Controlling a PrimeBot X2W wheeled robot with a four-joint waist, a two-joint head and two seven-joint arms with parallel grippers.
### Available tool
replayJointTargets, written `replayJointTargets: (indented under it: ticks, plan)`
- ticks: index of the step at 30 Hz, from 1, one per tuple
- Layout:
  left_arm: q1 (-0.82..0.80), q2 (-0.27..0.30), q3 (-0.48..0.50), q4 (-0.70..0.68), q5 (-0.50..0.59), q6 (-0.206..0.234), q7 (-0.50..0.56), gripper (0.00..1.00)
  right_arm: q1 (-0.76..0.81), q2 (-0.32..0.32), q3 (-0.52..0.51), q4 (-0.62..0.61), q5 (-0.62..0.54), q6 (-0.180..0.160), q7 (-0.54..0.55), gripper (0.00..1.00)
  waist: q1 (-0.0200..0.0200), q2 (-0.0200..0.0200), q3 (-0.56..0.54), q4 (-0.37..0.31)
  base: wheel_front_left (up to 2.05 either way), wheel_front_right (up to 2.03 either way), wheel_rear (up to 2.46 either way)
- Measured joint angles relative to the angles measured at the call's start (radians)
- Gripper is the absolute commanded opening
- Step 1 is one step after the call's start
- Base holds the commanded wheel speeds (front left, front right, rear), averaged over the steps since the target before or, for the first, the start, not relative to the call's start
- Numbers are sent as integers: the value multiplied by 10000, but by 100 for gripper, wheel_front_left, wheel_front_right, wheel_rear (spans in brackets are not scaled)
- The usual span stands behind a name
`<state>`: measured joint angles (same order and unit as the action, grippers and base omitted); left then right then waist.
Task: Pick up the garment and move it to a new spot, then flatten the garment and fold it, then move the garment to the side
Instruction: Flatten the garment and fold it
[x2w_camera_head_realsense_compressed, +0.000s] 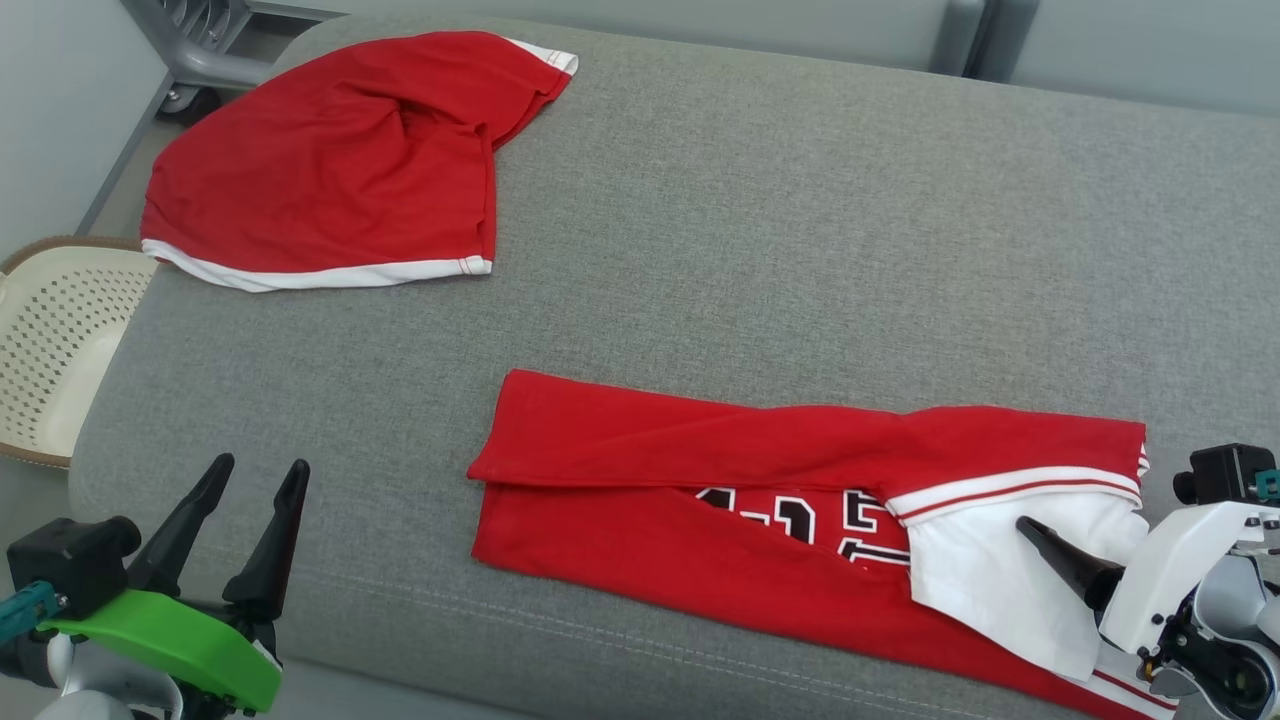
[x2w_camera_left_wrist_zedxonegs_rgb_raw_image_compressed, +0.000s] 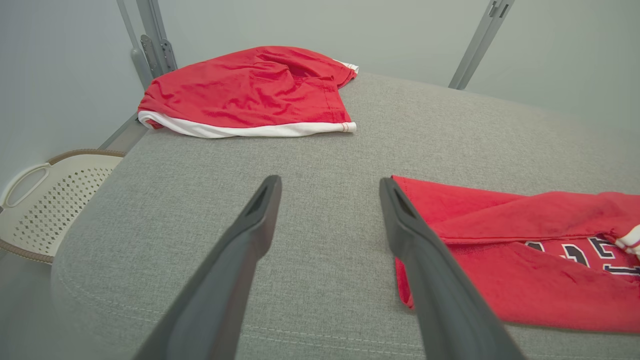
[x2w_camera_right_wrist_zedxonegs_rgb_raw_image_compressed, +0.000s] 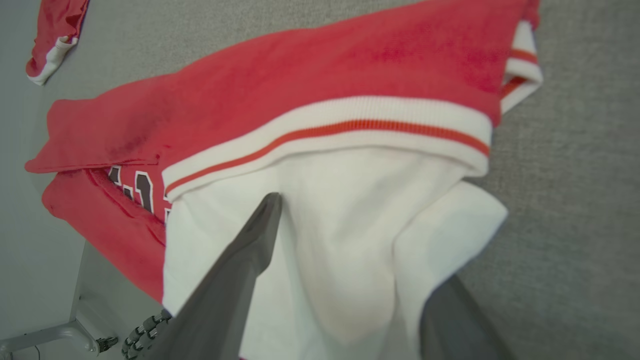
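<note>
Two garments lie on the cushion (x2w_camera_head_realsense_compressed: 800, 230) in the head view: shorts (x2w_camera_head_realsense_compressed: 320, 170) at the far left, and the jersey (x2w_camera_head_realsense_compressed: 680, 520) nearer, folded into a long band. The left gripper (x2w_camera_head_realsense_compressed: 259, 463) hovers wide, off the cloth, while the right gripper (x2w_camera_head_realsense_compressed: 1045, 550) is at the jersey's white end.

Left wrist view: the fingers are spread, and the jersey's edge lies just beside one.

Right wrist view: the jaws are wide, one finger on the white cloth, the other seemingly under it.

Folding looks half done. The next move likely calls for pinching that end and pulling it outward.

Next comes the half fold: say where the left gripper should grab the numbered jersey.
Probably the jersey by its left short end, near corner, coming in from the left: the folded layers lie stacked flat there with bare cushion beside them, closest to the open left gripper.
</note>
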<state>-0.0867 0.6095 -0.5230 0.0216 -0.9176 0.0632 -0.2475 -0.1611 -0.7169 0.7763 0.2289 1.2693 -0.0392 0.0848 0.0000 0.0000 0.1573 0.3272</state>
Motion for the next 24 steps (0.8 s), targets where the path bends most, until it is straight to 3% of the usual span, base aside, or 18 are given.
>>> replayJointTargets:
  ticks: [2, 3, 12, 20, 24]
  plan:
    - [32, -8, 21, -36, 2, 4, 0, 100, -52, 52, -17, 104, 107, 63, 58, 30, 0, 0, -38, 71, 0, 0, 0]
    - [81, -10, 61, -56, 4, 23, 0, 100, -88, 92, -27, 132, 121, 121, 86, 0, 0, 0, -55, 94, 0, 0, 0]
    - [581, -159, 464, -182, 12, 178, -12, 100, -319, -2, -497, 395, 531, 362, 173, 0, 0, 0, -22, -110, 0, 0, 0]
    - [715, -205, 667, -378, 31, 180, -13, 100, -293, -723, -997, 685, 986, 360, 219, 0, 0, 1, 68, -475, 0, 0, 0]
    - [734, -265, 748, -510, 71, 180, -12, 100, -35, -1421, -1473, 917, 1490, 146, 232, 0, 0, 0, 166, -684, 0, 0, 0]
